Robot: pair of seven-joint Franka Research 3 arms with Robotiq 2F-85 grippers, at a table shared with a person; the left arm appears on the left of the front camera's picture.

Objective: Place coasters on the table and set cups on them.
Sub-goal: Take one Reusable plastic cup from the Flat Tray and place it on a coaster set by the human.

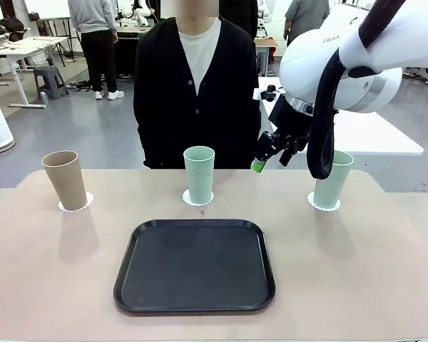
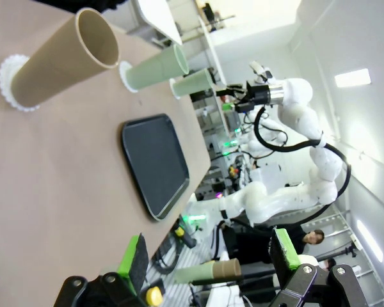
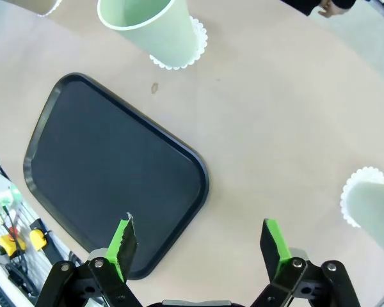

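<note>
Three cups stand upright on white scalloped coasters along the far side of the beige table (image 1: pixel 385 271). The tan cup (image 1: pixel 64 179) is at the left on its coaster (image 1: pixel 75 205). One mint cup (image 1: pixel 199 173) stands in the middle on a coaster (image 1: pixel 197 199), and another mint cup (image 1: pixel 333 179) is at the right on a coaster (image 1: pixel 322 205). My right gripper (image 1: pixel 271 162) hangs open and empty above the table between the two mint cups; its wrist view shows it (image 3: pixel 198 242) over the table beside the tray. My left gripper (image 2: pixel 210 256) is open and empty, far from the tan cup (image 2: pixel 61 61).
A black tray (image 1: pixel 195 265) lies bare at the table's near middle. A person in a dark cardigan (image 1: pixel 196 92) stands at the far edge behind the middle cup. The right arm (image 1: pixel 342 64) looms over the right mint cup.
</note>
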